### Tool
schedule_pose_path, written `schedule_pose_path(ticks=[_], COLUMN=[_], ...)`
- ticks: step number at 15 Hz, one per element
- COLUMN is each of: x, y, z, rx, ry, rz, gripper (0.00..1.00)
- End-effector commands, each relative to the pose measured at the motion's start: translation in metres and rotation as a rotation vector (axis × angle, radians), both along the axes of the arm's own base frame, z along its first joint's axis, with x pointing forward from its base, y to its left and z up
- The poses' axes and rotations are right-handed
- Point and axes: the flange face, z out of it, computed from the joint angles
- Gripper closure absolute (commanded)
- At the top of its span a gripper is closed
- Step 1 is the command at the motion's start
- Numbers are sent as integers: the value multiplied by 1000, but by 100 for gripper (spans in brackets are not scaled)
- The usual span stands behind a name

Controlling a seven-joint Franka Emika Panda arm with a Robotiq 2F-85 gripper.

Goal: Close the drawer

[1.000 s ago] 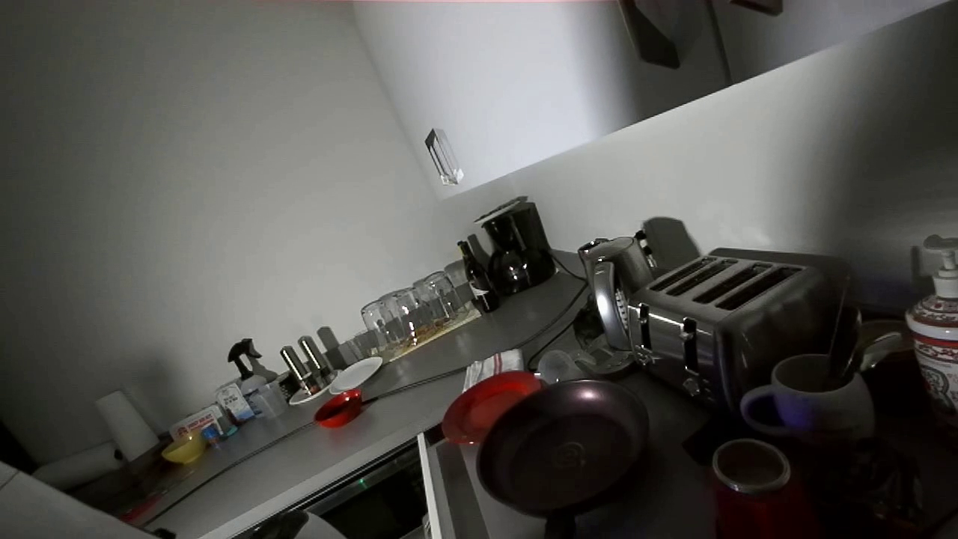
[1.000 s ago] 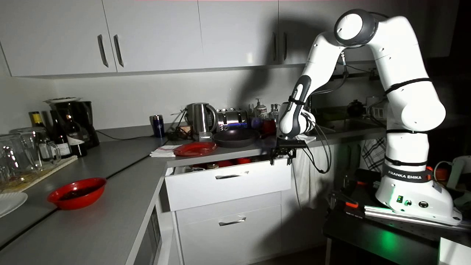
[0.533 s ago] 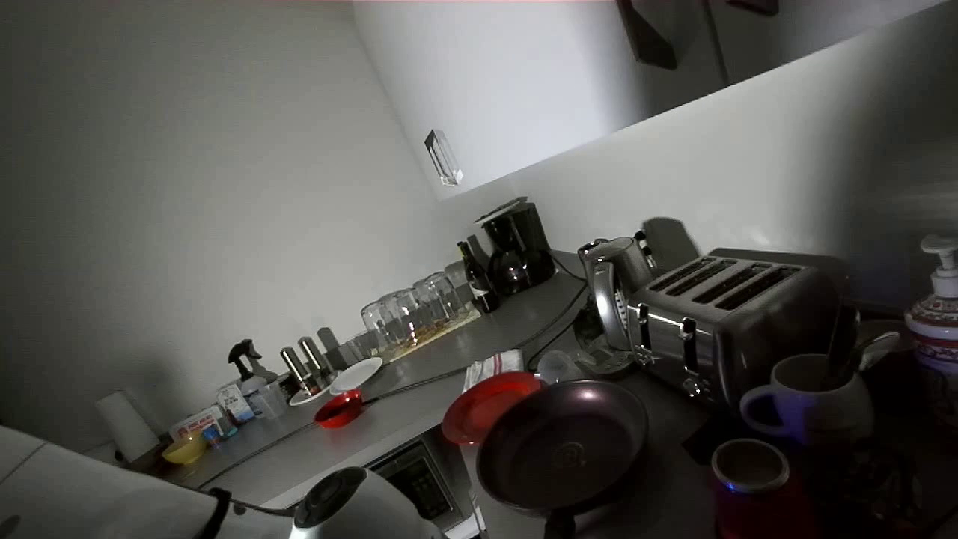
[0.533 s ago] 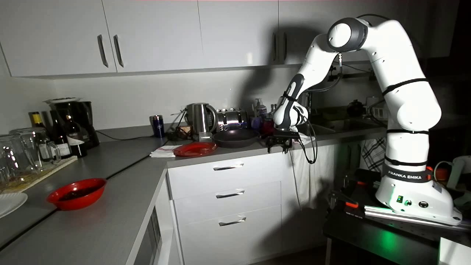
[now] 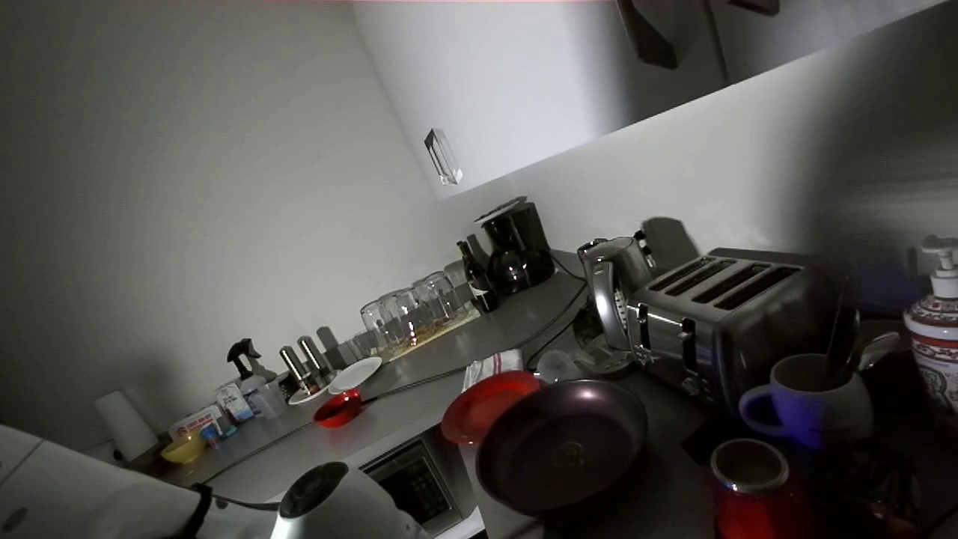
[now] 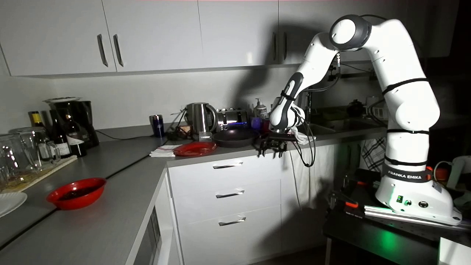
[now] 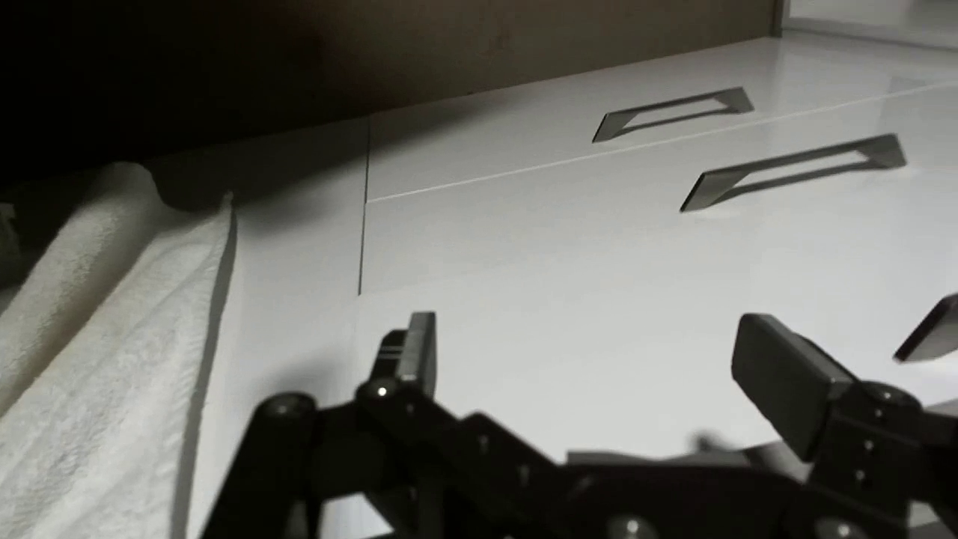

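Spreading the pincer (image 7: 591, 363) very wide, leaving a big gap between the two fingertips (image 7: 778, 382) and holding only air. Pointing down by the top corner of the drawer (image 6: 220, 177), right at the edge of the bench (image 6: 121, 198). Maybe touching the drawer front, maybe just hanging close by, being hard to tell from here.

Showing the drawer in an exterior view, sitting pushed in under the bench top, above two lower drawers (image 6: 235, 235). Also showing there the whole white arm (image 6: 399, 59), down to its foot. Peeking from close in the wrist view, seeing white fronts, three metal handles (image 7: 801, 158) and a fluffy white cloth (image 7: 112, 367) hanging to one side. Looking along the bench in an exterior view, seeing into the slots of the toaster (image 5: 730, 318), finding a yellow bowl (image 5: 183, 449) far off, but catching just a piece of the arm. Showing the frying pan (image 5: 565, 449) and red plate (image 5: 479, 408) in both exterior views, sitting side by side on the bench.
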Motion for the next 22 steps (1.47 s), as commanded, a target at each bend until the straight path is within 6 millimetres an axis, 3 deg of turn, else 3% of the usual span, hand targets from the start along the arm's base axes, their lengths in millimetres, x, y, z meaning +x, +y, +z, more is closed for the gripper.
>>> schedule_pose_path(ticks=[1,4,7,11,18,20,21,22], x=[-45,-88,-125,-157,-176,-180,-174,-176], y=[54,103,131,128,98,90,98,95], z=[24,43,65,99,166,177,163,168], rx=[28,27,1,-103,-196,-205,-175,-181], ry=[-12,-6,20,98,211,236,216,221], rz=[166,338,476,581,629,655,626,634], gripper=[0,0,0,0,0,0,0,0])
